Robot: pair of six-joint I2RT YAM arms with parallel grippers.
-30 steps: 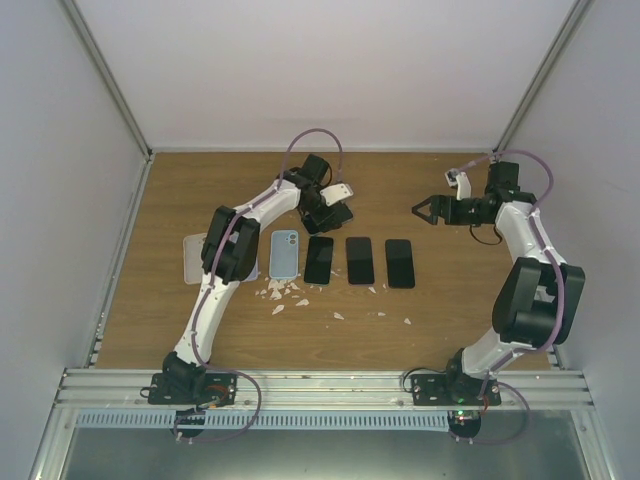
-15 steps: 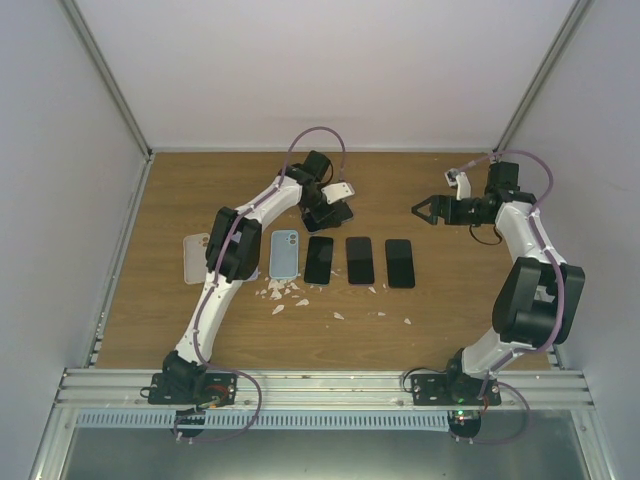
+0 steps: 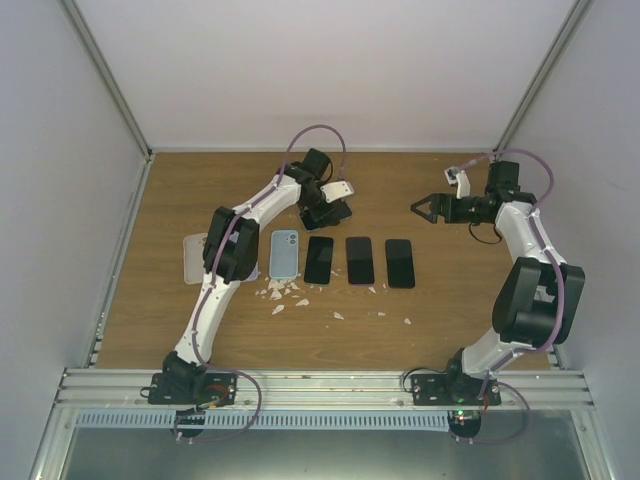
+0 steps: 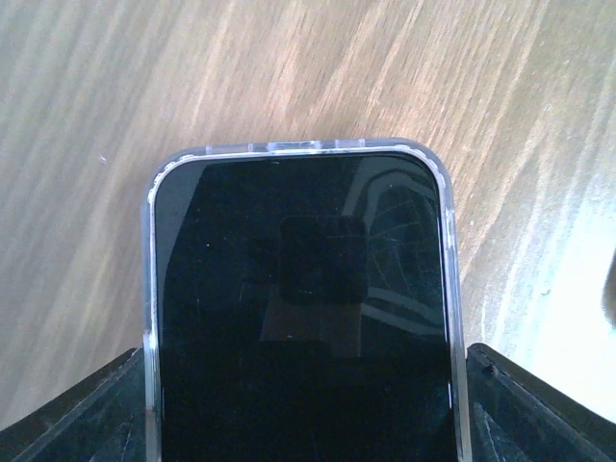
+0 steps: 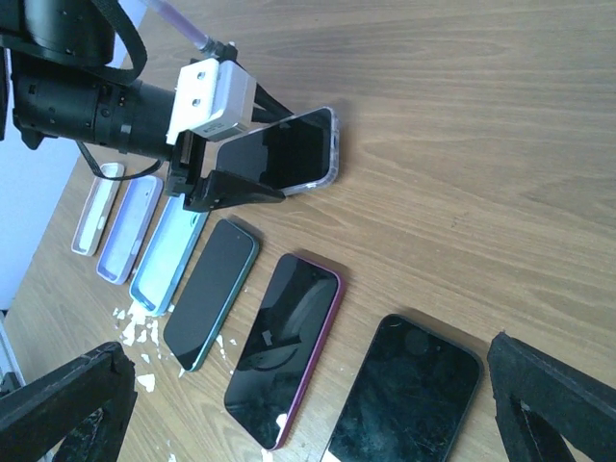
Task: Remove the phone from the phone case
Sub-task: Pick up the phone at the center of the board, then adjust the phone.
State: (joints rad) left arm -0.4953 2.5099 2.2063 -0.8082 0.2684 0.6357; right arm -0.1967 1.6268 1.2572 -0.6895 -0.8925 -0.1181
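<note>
A brown wood-grain table (image 3: 450,310) fills the floor of a white-walled booth (image 3: 330,70). Towards its far middle, the phone (image 4: 303,308) sits in the left gripper (image 3: 328,210). The jaws are clamped across the phone's width, and a black finger (image 4: 67,423) presses each long side. In the right wrist view the phone is tilted, its free end down near the wood.

The screen is a glossy black slab with rounded corners, showing faint reflections. It is still inside the phone case (image 4: 298,146), a clear, slightly scuffed plastic shell whose rim shows as a thin pale band around the top and both sides.

Just nearer than the held phone, three more phones (image 3: 360,260) lie flat in a row, screens up: one with a teal edge, one magenta, one dark. To their left lies a light blue case (image 3: 284,254), and beyond it pale empty cases (image 5: 111,221) near the table's left edge. White flakes (image 3: 285,292) are scattered in front of the blue case.

The right gripper (image 3: 420,208) hangs above the right side of the table, well apart from everything, its jaws spread wide and holding nothing.
</note>
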